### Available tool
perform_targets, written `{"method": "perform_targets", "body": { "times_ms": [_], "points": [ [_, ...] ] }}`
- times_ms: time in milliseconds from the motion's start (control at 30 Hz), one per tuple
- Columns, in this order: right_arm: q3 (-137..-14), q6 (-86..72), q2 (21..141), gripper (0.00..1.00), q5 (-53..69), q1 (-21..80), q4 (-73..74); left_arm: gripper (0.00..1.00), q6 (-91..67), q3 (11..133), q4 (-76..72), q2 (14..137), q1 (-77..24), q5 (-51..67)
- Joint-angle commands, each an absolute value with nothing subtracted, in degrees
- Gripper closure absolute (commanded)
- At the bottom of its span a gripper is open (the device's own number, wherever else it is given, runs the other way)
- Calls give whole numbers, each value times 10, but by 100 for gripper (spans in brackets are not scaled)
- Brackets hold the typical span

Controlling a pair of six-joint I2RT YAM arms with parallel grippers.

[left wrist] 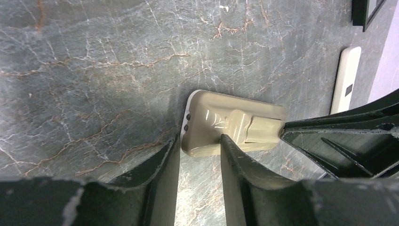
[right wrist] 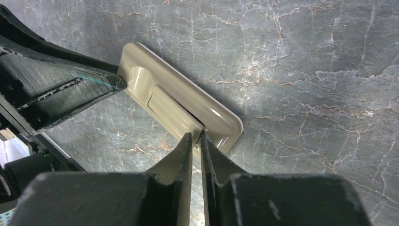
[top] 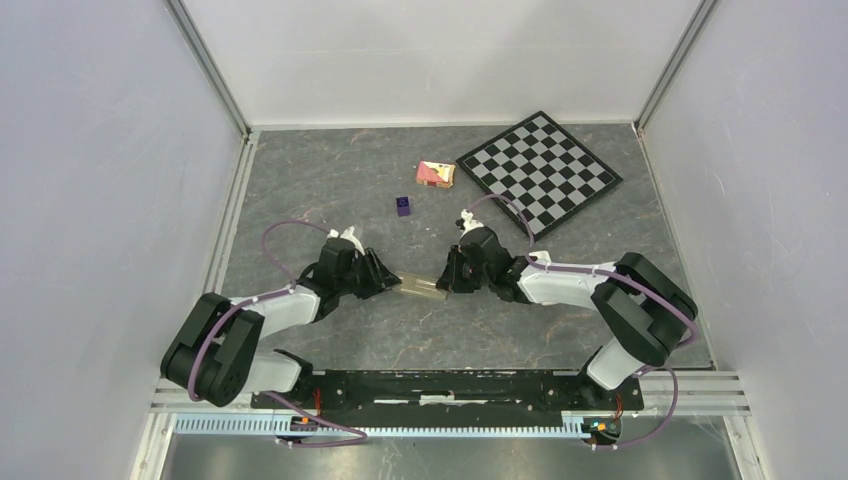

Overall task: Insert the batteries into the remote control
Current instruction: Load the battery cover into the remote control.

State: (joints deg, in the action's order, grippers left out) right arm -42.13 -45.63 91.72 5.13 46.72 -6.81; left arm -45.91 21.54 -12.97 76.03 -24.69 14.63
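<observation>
Right jaws [right wrist: 197, 139]: all but together, only a thin slit between them and nothing visible in it. The tips sit at the end seam of the battery cover [right wrist: 170, 109], where a dark gap shows; looks like a prying or sliding attempt.

Left jaws [left wrist: 200, 143]: apart, coming at the other end of the remote control [left wrist: 211, 117]. One tip overlaps its near long edge, the other is just beside its corner. Probably bracing it; I cannot tell if it is actually gripped.

The remote lies flat on the counter [top: 330, 180], tan back up, between the two arms.

Progress, as judged:
- Cover is on or barely shifted. Bay is not exposed.
- No cell is inside or in either gripper.
- The batteries [top: 402, 206] show only as a small dark purple-blue lump farther back on the counter, well apart from the remote.
- Left to do: free the cover, fetch the cells, seat them.

Also around: a white remote [left wrist: 346, 77] off to the side, a small box [top: 436, 174], and a chessboard [top: 540, 168] at the back.
</observation>
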Motion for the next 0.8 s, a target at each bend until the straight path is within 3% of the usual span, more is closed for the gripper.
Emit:
{"method": "perform_targets", "body": {
  "times_ms": [0, 333, 767],
  "points": [
    [-411, -501, 930, 85, 89, 468, -125, 61, -446, 202, -184, 761, -250, 195],
    [-406, -569, 934, 91, 131, 461, -154, 70, -448, 179, -207, 745, -251, 197],
    [-371, -641, 917, 94, 159, 439, -214, 71, -428, 169, -196, 719, -251, 169]
  ]
}}
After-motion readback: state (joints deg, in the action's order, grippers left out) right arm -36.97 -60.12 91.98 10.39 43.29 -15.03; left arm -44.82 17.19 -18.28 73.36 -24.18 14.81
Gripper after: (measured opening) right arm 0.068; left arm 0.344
